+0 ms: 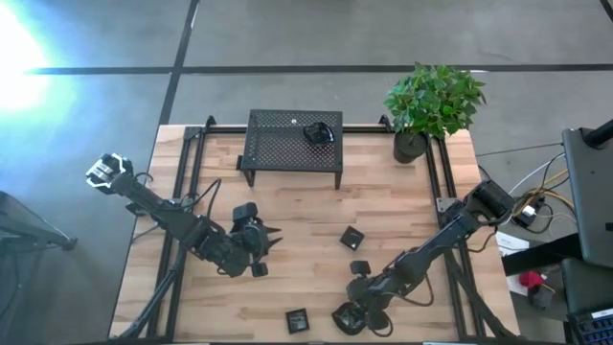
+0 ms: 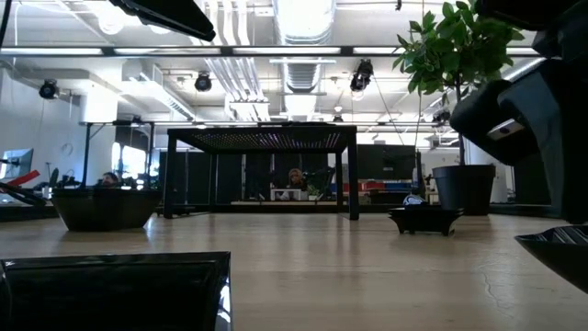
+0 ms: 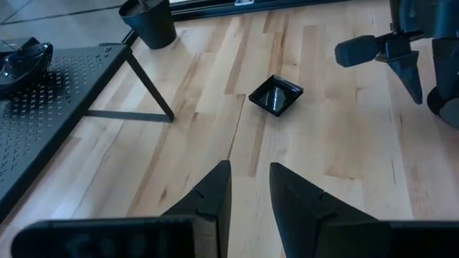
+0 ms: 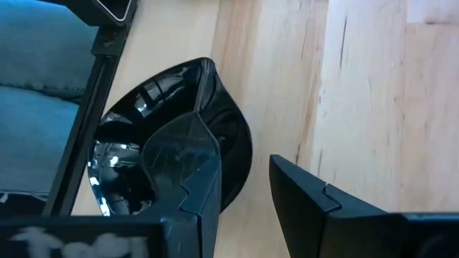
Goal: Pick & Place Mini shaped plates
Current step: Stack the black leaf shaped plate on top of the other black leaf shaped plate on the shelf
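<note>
Several tiny glossy black plates lie on the wooden table: a square one (image 1: 351,237) (image 3: 275,95) mid-table, a square one (image 1: 296,319) near the front edge, and one (image 1: 319,132) on top of the black mesh stand (image 1: 294,144). My right gripper (image 1: 352,309) (image 4: 244,161) is open, low over a rounded plate (image 1: 343,320) (image 4: 165,143) at the front edge. One finger (image 4: 190,165) stands over the plate's hollow and the other (image 4: 308,201) over bare wood, with the rim (image 4: 240,154) between them. My left gripper (image 1: 273,238) (image 3: 249,166) hovers open and holds nothing, left of centre. My right gripper slants down over the rounded plate with the plate's rim between its fingers. Whether either finger touches the plate I cannot tell. The plate rests on the table.
A potted plant (image 1: 431,105) stands at the far right corner. Black frame rails (image 1: 182,192) run along the table's sides, and one rail (image 4: 79,143) runs close beside the rounded plate. Bare wood lies between the stand and the two grippers.
</note>
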`<action>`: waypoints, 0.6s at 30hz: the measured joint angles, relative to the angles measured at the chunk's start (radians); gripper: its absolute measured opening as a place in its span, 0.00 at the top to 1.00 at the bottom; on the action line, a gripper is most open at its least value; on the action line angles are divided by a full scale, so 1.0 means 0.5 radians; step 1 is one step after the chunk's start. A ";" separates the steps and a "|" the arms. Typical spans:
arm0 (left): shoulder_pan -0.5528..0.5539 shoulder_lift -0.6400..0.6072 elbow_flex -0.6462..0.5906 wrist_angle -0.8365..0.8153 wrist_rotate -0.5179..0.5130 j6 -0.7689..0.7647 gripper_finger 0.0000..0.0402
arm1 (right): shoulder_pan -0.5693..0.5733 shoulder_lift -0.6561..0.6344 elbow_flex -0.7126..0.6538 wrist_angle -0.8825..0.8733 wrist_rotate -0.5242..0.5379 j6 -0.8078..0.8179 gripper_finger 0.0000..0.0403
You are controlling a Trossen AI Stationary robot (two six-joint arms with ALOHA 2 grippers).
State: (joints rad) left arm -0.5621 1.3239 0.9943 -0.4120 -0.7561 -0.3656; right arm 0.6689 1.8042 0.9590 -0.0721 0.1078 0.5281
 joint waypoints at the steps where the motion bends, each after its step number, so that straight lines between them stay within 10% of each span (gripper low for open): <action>1: 0.000 0.000 0.000 -0.001 0.000 0.000 0.78 | -0.002 0.000 0.000 0.000 0.000 -0.010 0.72; 18: 0.002 0.000 0.000 0.000 0.000 0.002 0.78 | -0.012 -0.001 -0.077 0.136 -0.009 0.044 0.72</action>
State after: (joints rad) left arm -0.5613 1.3239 0.9943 -0.4122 -0.7559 -0.3649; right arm 0.6628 1.8038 0.9204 -0.0041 0.1033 0.5502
